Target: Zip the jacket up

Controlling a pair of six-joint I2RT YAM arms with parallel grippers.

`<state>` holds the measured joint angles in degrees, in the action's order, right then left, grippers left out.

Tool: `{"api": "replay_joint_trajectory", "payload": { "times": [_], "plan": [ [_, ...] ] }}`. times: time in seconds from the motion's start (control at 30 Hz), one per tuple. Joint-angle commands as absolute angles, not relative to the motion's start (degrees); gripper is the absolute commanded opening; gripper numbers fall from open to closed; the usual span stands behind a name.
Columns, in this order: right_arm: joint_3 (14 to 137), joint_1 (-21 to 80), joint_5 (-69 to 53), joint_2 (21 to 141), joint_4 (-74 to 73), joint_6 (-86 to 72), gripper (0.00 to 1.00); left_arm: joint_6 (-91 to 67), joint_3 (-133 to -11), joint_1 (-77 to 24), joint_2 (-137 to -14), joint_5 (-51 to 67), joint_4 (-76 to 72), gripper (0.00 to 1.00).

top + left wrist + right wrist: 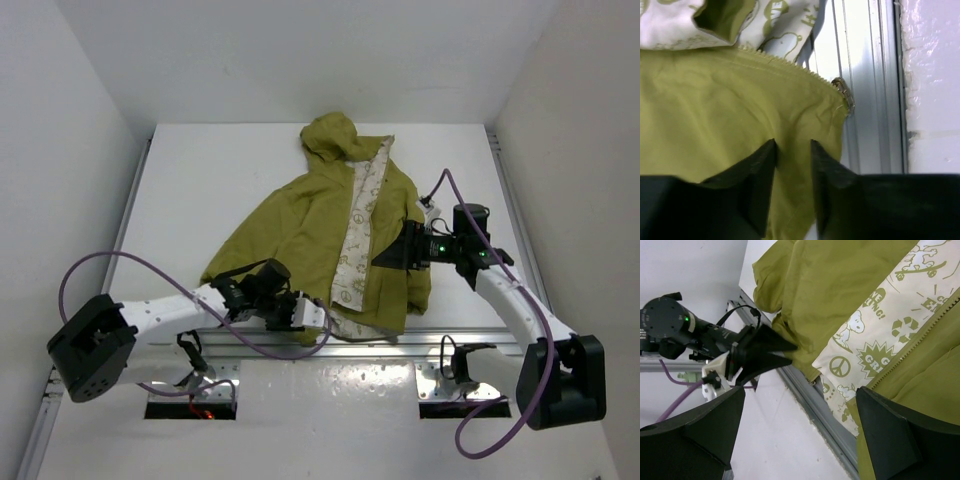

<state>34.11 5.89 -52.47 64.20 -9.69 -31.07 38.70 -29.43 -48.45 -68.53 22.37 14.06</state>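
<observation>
Olive-green hooded fabric jacket (300,220) lies spread on the white table (200,170), hood at the far end, hem at the near edge by the arm bases. The front is open: a strip of cream lining printed with small pale-green motifs (358,235) runs down the middle between the two olive panels. The left gripper (315,315) sits low at the hem, just left of the lining strip. In its wrist view the two black fingers (765,165) stand narrow, olive cloth filling the slit between them and creasing toward the tips. The right wrist view shows the same pincer (790,347) drawn to a point on the hem corner, so it reads as closing on the jacket. A row of pale zipper teeth (785,67) runs along the edge of the panel under the left gripper and ends in a small metal piece (842,92) at the corner. That piece lies over the silver aluminium rail (865,100) at the table's near edge. The right gripper (390,245) hovers above the jacket's right front panel with its jaws spread wide and nothing between them. Its dark fingers (695,430) frame lining, olive cloth and rail from above. A purple cable (120,262) arcs over the left arm.
</observation>
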Motion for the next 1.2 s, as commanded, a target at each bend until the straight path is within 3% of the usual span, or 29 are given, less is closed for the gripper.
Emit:
{"api": "replay_joint_trajectory", "payload": {
  "times": [0.0,0.07,0.1,0.13,0.33,0.57,0.67,0.97,1.17],
  "plan": [
    [36.56,6.41,-52.2,64.07,-9.58,-30.14,0.93,39.81,-31.55,-49.83,-70.75,25.05,11.6,0.35],
    [36.13,6.15,-52.03,63.99,-8.36,-30.67,0.92,39.12,-32.78,-50.36,-72.67,24.35,10.99,0.18],
    [36.12,6.41,-52.12,63.98,-8.0,-31.11,0.92,39.11,-32.78,-50.36,-73.29,23.56,10.99,0.04],
    [35.86,6.5,-52.12,64.07,-7.48,-32.07,0.92,37.81,-33.48,-50.36,-73.91,22.68,10.46,0.0],
    [36.56,7.12,-52.21,65.13,-5.63,-32.78,0.92,33.05,-34.62,-48.26,-73.13,18.73,7.48,0.0],
    [34.11,7.21,-55.45,65.91,9.29,-46.79,0.92,10.94,-40.14,-41.04,-57.41,15.83,-0.09,0.0],
    [30.86,7.64,-55.81,67.23,22.81,-53.49,0.92,2.77,-45.85,-40.52,-57.39,15.73,3.95,0.0],
    [32.42,13.79,-55.55,71.36,36.82,-59.32,0.92,-11.77,-51.77,-40.52,-61.69,20.13,2.29,0.0],
    [35.85,15.64,-56.42,74.53,41.65,-61.7,0.79,-13.54,-52.29,-40.0,-63.1,23.55,1.58,0.0]
  ]
}}
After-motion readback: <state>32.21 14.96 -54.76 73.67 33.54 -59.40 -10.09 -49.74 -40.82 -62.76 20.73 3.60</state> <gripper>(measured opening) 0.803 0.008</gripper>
